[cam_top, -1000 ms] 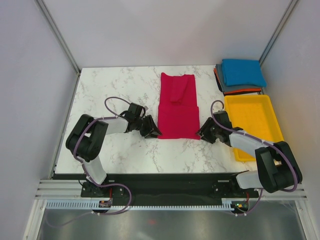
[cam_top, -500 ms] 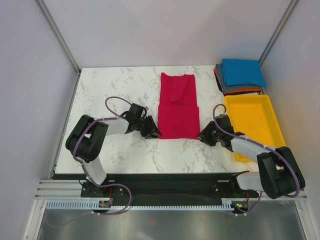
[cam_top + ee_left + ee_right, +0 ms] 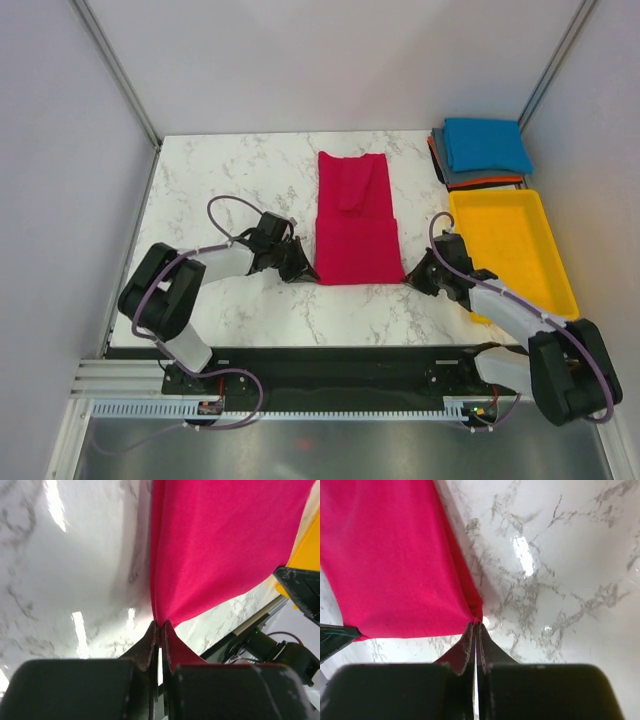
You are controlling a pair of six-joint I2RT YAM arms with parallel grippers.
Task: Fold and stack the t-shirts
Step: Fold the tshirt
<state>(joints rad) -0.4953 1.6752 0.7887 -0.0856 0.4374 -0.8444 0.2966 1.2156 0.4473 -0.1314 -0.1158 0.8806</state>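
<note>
Top view, 12 o'clock pointing away from the arm bases. The left arm reaches across the marble table (image 3: 225, 180) toward 3 o'clock. The left gripper (image 3: 301, 269) sits at the 7 o'clock corner of the red tee (image 3: 357, 225). In the left wrist view its fingers (image 3: 149, 647) are pressed together on that corner, and the cloth is drawn to a point between the tips.

The red tee lies at the middle of the table, folded into a long strip running from 12 to 6 o'clock. The half toward 6 o'clock is slightly wider, and a narrow flap lies on the half toward 12 o'clock.

The right gripper (image 3: 417, 273) sits at the tee's 5 o'clock corner. The right wrist view shows its fingers likewise closed, pinching the cloth corner just above the marble.

The yellow tray (image 3: 456, 215) lies along the table's 3 o'clock edge, and the right arm crosses its corner nearest the arm bases. At the 1 o'clock corner of the table, just beyond the tray, is a folded stack: blue tee (image 3: 487, 143) on top, grey tee (image 3: 455, 172) beneath it, orange tee (image 3: 497, 184) showing only as a thin edge at the bottom
</note>
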